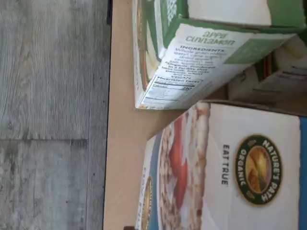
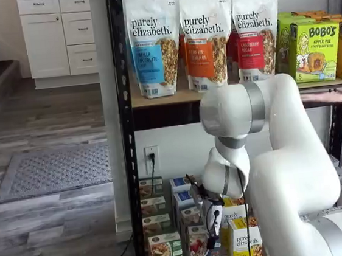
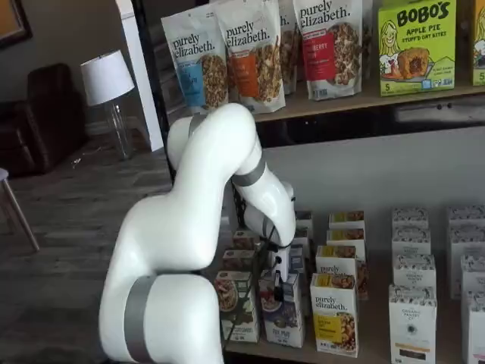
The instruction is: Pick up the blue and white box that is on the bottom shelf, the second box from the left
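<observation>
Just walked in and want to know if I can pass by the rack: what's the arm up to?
The white arm is reaching down to the bottom shelf, its gripper poised at the front blue and white box, beside a green box. Whether the jaws are open or closed can't be told. The box stands upright in its row, not yet lifted.

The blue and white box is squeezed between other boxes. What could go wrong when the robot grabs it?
1. The green box stands right beside the blue and white box, so a finger might catch it and tip it.
2. The yellow box on the other side is also near and could be nudged.
3. The gripper is already down at the box; closing off-centre might crush it.
</observation>
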Motion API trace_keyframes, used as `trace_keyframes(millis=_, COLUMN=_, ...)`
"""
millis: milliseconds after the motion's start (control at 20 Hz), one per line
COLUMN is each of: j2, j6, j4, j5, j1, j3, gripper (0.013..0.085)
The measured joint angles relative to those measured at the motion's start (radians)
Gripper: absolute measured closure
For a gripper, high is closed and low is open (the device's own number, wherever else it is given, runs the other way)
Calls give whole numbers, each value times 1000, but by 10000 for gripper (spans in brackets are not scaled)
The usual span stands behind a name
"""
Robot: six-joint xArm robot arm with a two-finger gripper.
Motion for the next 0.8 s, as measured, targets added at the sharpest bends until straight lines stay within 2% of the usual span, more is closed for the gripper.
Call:
trace_keyframes(millis=200, j2=8, j6=-4, j4=8, j5=-19, j1=6, j3=1, gripper=130)
trace_keyframes(millis=600, j2=20, j6=-53, j4=68, j5=-42, j1=13, j3=-2, gripper=130)
trace_keyframes(millis=650, j2=20, j6=-54, j4=69, j5=-41, j1=13, j3=-2, gripper=170)
trace_keyframes(millis=700, j2=20, j6=-56, j4=71, j5=-39, j1=12, j3=-3, gripper=170)
trace_keyframes(millis=800, j2=18, j6=-55, j4=69, j5=-34, j1=11, j3=-4, gripper=250)
